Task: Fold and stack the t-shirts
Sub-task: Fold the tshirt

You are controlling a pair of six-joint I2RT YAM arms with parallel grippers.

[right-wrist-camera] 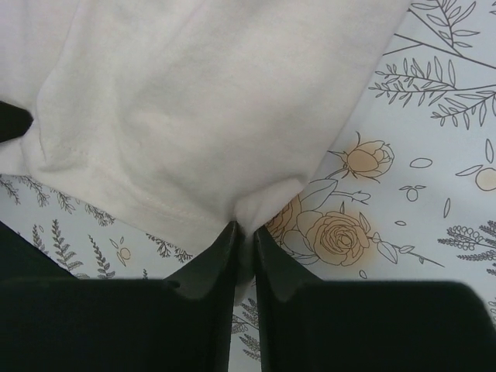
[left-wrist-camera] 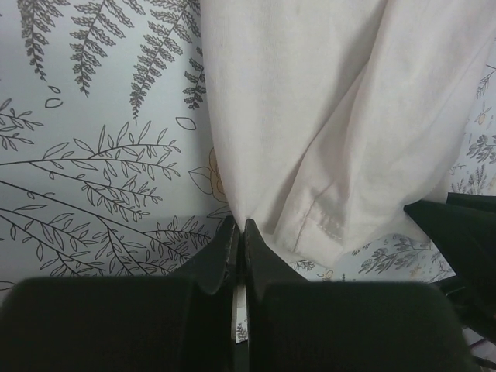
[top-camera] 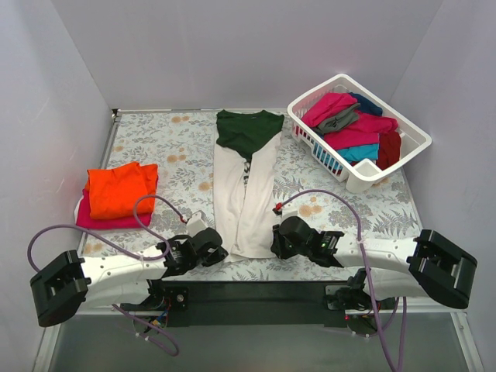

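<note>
The cream-white t-shirt [top-camera: 246,194] with dark green sleeves lies folded into a long narrow strip down the middle of the table, green part at the far end. My left gripper [top-camera: 215,249] is shut on its near left hem corner [left-wrist-camera: 256,209]. My right gripper [top-camera: 279,242] is shut on its near right hem corner [right-wrist-camera: 256,209]. A folded orange t-shirt [top-camera: 120,188] lies on a folded magenta one [top-camera: 101,218] at the left. Magenta, grey, teal, dark red and navy shirts fill the white basket [top-camera: 411,132].
The grey floral table cover [top-camera: 178,147] spans the table. The white slatted basket stands at the far right corner. Purple cables [top-camera: 325,194] loop over the table by each arm. White walls close the back and sides.
</note>
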